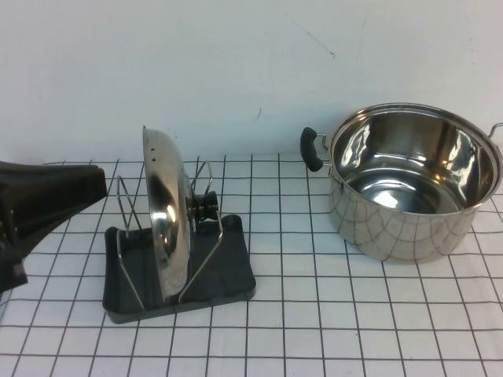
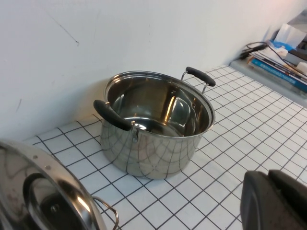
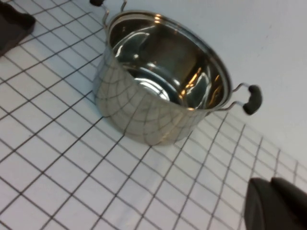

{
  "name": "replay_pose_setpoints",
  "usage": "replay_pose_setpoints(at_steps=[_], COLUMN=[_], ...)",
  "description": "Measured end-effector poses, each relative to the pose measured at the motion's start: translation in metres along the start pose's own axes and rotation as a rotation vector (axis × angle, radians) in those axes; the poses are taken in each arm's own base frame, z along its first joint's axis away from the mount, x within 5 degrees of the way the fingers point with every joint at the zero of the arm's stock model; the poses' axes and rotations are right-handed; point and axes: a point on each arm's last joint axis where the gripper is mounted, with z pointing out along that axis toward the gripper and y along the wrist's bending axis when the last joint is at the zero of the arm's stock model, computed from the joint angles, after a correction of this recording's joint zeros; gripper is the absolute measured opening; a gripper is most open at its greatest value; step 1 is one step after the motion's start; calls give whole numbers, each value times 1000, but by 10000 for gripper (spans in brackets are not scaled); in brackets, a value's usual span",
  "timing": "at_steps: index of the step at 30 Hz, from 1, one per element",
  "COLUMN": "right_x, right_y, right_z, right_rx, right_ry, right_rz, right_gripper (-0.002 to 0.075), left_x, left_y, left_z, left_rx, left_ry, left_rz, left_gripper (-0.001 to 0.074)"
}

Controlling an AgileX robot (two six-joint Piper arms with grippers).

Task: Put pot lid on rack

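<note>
High view: the pot lid (image 1: pixel 167 216) stands on edge in the rack (image 1: pixel 233 276), black knob toward the steel pot (image 1: pixel 409 184) well off to the right; the left gripper (image 1: pixel 47 200) sits at the left edge; left wrist view: lid rim, pot, a stack of books (image 2: pixel 283 64), no writing legible; right wrist view: the right gripper (image 3: pixel 276 203) near the pot

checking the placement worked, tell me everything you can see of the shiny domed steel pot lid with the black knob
The shiny domed stainless-steel pot lid stands on edge, nearly upright, in the small black plastic rack, held between its silver wire loops. Its black knob faces the deep steel pot to the right, which stands apart. Small holes dot its rim. Neither gripper touches it: the left gripper sits left of the rack, and the right gripper shows only in its wrist view.
</note>
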Motion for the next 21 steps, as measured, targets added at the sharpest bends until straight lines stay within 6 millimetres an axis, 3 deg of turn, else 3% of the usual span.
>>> replay_pose_setpoints(at_steps=[3,8,21], right_x=[27,49,62], right_y=[16,29,37], right_z=[5,11,23], right_rx=[-18,-22,-40], right_ry=[-16,-45,-12], right_rz=[70,106,106], right_gripper=[-1,-1,-2], left_x=[0,0,0], left_y=[0,0,1], left_z=[0,0,0], left_rx=[3,1,-1], left_ry=[1,0,1], left_rz=[4,6,10], left_gripper=[-1,-1,-1])
